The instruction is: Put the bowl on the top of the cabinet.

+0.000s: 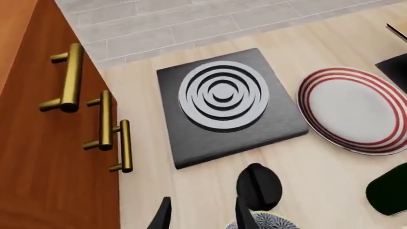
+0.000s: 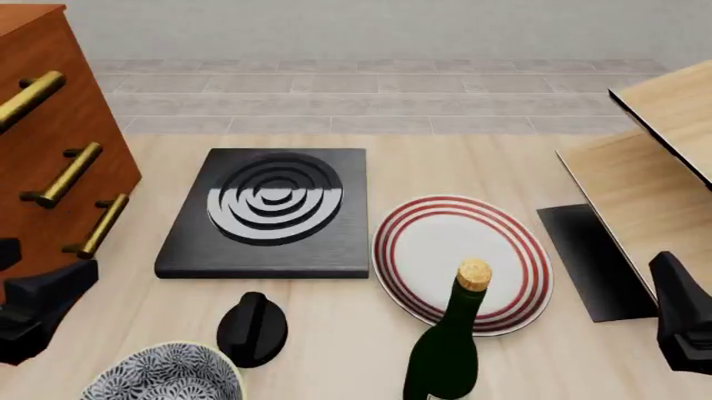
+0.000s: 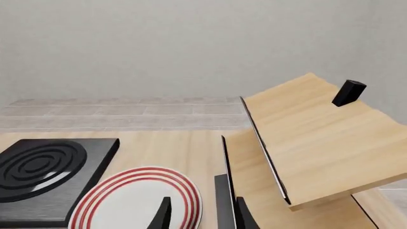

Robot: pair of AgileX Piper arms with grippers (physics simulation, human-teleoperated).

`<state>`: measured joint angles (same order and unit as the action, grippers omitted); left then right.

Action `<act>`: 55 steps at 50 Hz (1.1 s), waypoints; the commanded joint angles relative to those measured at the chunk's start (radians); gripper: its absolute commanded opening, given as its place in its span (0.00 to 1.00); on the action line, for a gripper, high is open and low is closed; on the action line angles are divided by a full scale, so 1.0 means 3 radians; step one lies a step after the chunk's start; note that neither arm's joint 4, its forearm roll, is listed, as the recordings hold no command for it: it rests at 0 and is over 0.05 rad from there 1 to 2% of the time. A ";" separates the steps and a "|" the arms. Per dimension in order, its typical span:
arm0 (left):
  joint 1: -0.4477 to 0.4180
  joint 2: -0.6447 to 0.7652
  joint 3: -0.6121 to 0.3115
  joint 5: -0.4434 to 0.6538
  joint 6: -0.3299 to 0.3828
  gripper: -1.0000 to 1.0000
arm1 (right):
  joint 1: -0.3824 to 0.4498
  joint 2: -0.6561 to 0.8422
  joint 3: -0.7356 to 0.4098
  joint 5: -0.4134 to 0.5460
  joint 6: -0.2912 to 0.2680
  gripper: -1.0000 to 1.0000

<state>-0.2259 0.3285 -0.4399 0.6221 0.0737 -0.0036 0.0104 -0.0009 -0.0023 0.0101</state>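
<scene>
The bowl (image 2: 167, 377), black-and-white patterned with a white rim, sits at the table's near left edge, partly cut off. Only a sliver of the bowl (image 1: 267, 222) shows in the left wrist view, just beside one fingertip of my left gripper (image 1: 203, 217). That gripper is open, and nothing shows between its fingers. The reddish-brown cabinet (image 2: 45, 125) with brass bar handles stands at the far left, its front close to the left gripper; cabinet (image 1: 38, 143). Only a strip of its top is in view. My right gripper (image 3: 203, 217) is open and empty to the right of the plate.
A black rounded object (image 2: 250, 329) lies just beyond the bowl. Behind it lies a black pad with ring pattern (image 2: 267, 212). A red-ringed plate (image 2: 462, 262) and a dark green bottle (image 2: 451, 342) stand centre. Pale wood boards (image 2: 656, 158) rise at right.
</scene>
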 commanded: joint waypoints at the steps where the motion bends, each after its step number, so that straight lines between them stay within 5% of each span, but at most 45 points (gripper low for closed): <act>1: -0.0007 -0.0053 0.0124 0.0190 -0.0029 1.00 | 0.0002 -0.0007 0.0002 0.0007 -0.0002 1.00; 55: -0.0197 -0.0357 0.0501 0.0658 -0.0386 1.00 | 0.0026 0.0009 0.0000 0.0005 -0.0047 1.00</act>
<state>-0.2861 0.2352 -0.3221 0.8102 -0.0259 0.0031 0.0162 -0.0008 -0.0043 -0.0016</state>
